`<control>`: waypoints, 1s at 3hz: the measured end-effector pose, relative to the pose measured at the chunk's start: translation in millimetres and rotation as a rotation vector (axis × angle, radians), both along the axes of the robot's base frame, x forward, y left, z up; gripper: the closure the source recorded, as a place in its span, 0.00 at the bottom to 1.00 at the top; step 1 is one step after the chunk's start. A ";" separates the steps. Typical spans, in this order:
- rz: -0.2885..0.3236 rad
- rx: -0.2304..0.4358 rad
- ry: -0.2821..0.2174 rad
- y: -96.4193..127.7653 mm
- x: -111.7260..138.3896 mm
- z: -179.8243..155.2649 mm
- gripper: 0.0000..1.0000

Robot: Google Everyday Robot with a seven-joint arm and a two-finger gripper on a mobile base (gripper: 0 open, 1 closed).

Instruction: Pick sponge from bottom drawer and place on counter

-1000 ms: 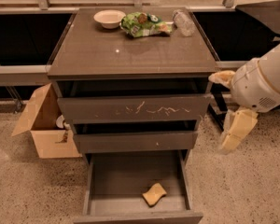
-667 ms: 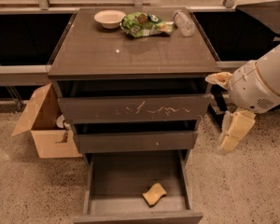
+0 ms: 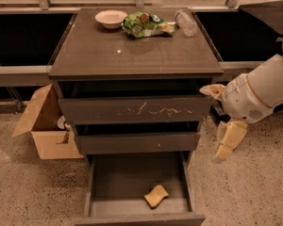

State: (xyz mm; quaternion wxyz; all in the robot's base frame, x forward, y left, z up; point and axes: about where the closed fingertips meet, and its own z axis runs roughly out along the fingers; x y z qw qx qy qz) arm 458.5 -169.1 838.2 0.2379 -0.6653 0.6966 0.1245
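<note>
Sponge (image 3: 156,195): lies tilted on the floor of the pulled-out bottom drawer (image 3: 118,178), near its front.
Gripper (image 3: 213,124): right of the cabinet, level with the upper drawers, fingers spread wide, holding nothing.
Counter (image 3: 132,53): bowl (image 3: 111,18), snack bag (image 3: 145,25) and bottle (image 3: 185,22) at the back.

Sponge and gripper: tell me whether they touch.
Apart. The camera view shows the sponge lying in the bottom drawer, the gripper right of the cabinet, well above it.
</note>
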 end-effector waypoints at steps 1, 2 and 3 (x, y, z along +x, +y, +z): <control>0.065 0.035 0.033 13.4 -1.4 -53.4 0.00; 0.119 0.081 0.071 23.9 -5.6 -112.0 0.00; 0.158 0.112 0.095 31.8 -7.9 -161.7 0.00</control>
